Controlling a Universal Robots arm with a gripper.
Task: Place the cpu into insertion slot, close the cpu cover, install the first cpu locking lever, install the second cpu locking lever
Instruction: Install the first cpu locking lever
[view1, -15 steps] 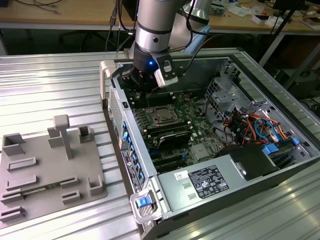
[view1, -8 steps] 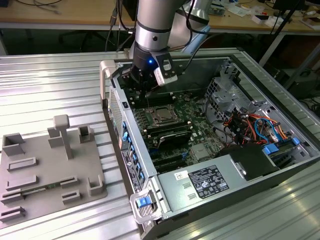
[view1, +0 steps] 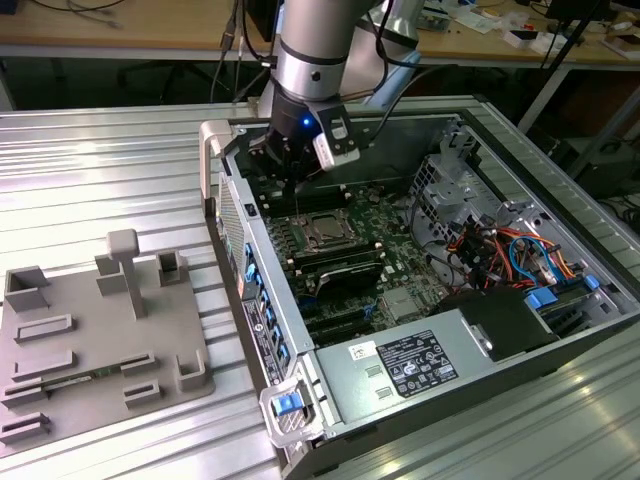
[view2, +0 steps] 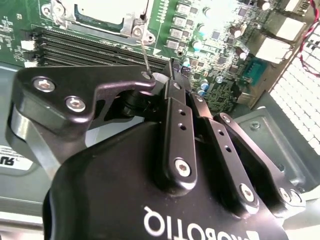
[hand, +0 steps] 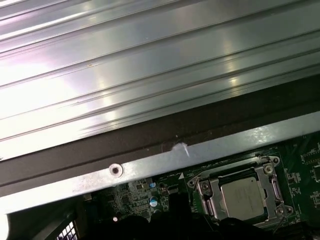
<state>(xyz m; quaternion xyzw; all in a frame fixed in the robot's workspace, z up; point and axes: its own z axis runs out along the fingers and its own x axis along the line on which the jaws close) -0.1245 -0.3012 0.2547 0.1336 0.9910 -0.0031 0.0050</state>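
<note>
The cpu (hand: 245, 199) lies silver face up in the insertion slot (view1: 325, 232) on the green board inside the open computer case. The cpu cover (hand: 208, 196), a silver frame, lies flat around the chip. A thin wire locking lever (view2: 144, 55) rises from a corner of the socket frame (view2: 127, 25) and ends right beside my fingertips. My black gripper (view2: 172, 80) looks shut with nothing clamped between its fingers. In the exterior view the gripper (view1: 292, 185) hangs inside the case, just behind the socket, near the case's back wall.
Long black memory slots (view2: 90, 47) run beside the socket. The case wall (hand: 165, 160) stands close to the gripper. A power supply (view1: 420, 362) and cables (view1: 500, 250) fill the case's other end. A grey fixture tray (view1: 100, 330) lies on the ribbed table at the exterior view's left.
</note>
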